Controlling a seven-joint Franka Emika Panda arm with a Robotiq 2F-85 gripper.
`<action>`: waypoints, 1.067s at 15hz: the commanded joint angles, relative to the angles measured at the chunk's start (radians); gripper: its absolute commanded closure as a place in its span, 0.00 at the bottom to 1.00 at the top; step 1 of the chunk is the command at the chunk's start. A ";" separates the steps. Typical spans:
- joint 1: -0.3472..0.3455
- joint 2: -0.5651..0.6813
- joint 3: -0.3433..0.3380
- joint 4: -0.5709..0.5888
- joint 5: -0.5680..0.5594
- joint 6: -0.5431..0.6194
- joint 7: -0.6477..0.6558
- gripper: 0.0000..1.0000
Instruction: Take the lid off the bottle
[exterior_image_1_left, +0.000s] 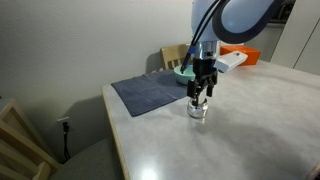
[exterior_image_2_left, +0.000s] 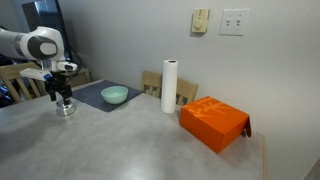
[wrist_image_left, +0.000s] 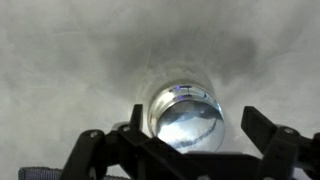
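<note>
Upright on the bare table (exterior_image_1_left: 255, 135), well in from all its edges and just off a corner of the grey-blue cloth (exterior_image_1_left: 148, 94): the bottle (exterior_image_1_left: 198, 111), squat and silvery; capped by the lid (wrist_image_left: 187, 115), a shiny round disc in the middle of the wrist view, its rim lost in the glare.

Directly above, pointing straight down: the claw (exterior_image_1_left: 202, 96), spread wide; in the wrist view, dark fingers (wrist_image_left: 92, 140) to either side of the bottle, apparently clear of its wall, nothing gripped; in both exterior views, fingertips down close to the bottle's top, contact too small to judge.

On the cloth, towards the table's far edge in an exterior view: a teal bowl (exterior_image_1_left: 181, 72); behind it, past that edge, a wooden chair back (exterior_image_1_left: 174, 54).

Further along the table, well apart from the bottle: a tall white cylinder (exterior_image_2_left: 169, 86) standing on end by the far edge; beside it, nearer the table's end, an orange box (exterior_image_2_left: 213, 122), lying flat.
</note>
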 joint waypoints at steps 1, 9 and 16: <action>-0.021 0.016 0.010 0.028 0.010 -0.030 -0.037 0.00; -0.034 0.022 0.018 0.035 0.021 -0.039 -0.058 0.00; -0.073 0.022 0.063 0.030 0.076 -0.016 -0.182 0.17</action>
